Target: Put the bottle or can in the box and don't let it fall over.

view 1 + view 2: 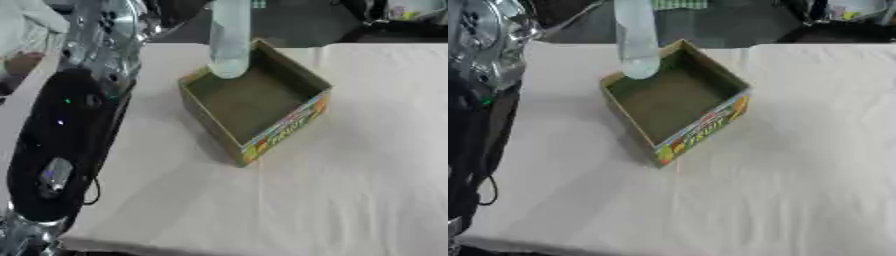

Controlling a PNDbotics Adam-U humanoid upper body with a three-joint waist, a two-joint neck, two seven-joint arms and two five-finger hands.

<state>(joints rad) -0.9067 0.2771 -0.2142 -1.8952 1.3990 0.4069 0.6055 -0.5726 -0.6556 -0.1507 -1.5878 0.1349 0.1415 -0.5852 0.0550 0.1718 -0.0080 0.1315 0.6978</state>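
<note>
We find the clear bottle (230,40) upright over the box's (262,131) far corner wall (left hand only partly seen, grip indeterminable) and judge that it may catch there and topple.

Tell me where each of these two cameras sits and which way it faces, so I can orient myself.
Left eye view: in the head, looking down at the table; the left arm fills the left side; part of the left hand shows at the top edge.
Right eye view: beside it, same downward look; only the arm's edge shows at left.
Both share the open box and the clear bottle upright over the box's far corner.
</note>
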